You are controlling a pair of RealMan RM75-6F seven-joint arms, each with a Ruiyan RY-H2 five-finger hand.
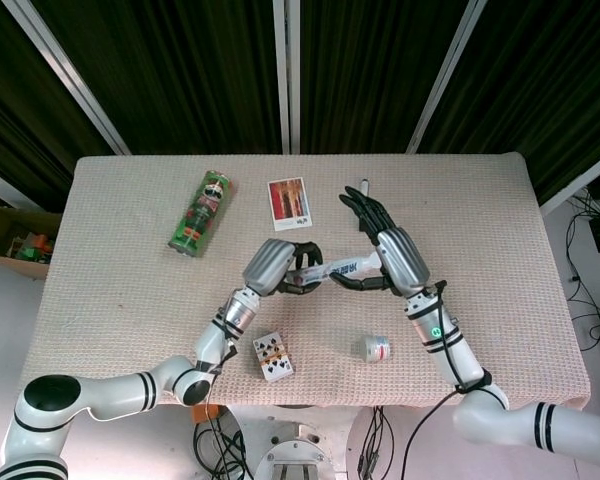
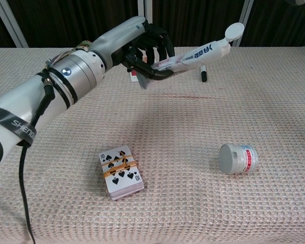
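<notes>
My left hand point(image 1: 285, 268) grips a white toothpaste tube point(image 1: 342, 267) by its flat end and holds it in the air above the table's middle. In the chest view the left hand point(image 2: 147, 43) keeps the tube point(image 2: 198, 53) tilted up to the right, and its round cap point(image 2: 235, 31) is free. My right hand point(image 1: 388, 252) hovers at the cap end with its fingers spread and holds nothing. From the head view I cannot tell whether it touches the tube.
A banded deck of playing cards point(image 1: 272, 357) point(image 2: 120, 170) and a small white jar on its side point(image 1: 376, 349) point(image 2: 238, 158) lie near the front edge. A green can point(image 1: 200, 212), a photo card point(image 1: 289, 203) and a black pen point(image 2: 203, 73) lie at the back.
</notes>
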